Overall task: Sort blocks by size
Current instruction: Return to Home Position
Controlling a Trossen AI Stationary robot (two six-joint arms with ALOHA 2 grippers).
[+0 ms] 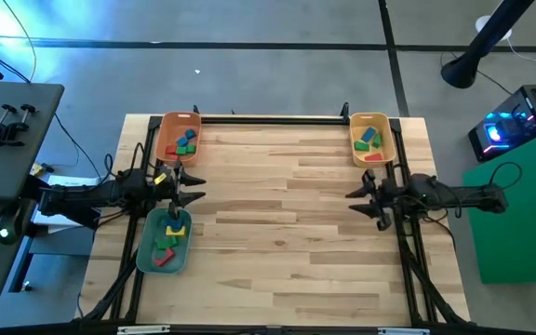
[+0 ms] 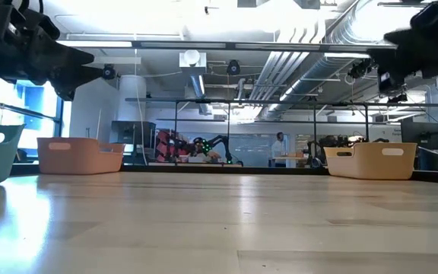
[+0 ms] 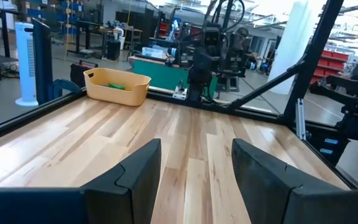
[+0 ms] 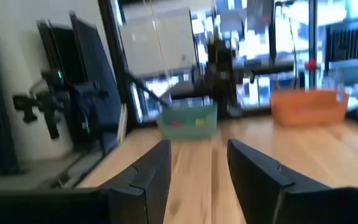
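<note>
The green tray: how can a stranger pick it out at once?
On the wooden table, two trays lie at the left edge, one on each side of the left gripper. The green tray is the teal one; the orange tray is its neighbour.

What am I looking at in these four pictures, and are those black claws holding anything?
Two dark robot arms work at a wooden table. One picture looks straight down on it, one looks level across the tabletop, and two come from cameras on the arms' wrists. The left hand and the right hand hover near the table's two sides, both open and empty. Coloured toy blocks lie in three trays: the orange tray, the green tray and the yellow tray.
</note>
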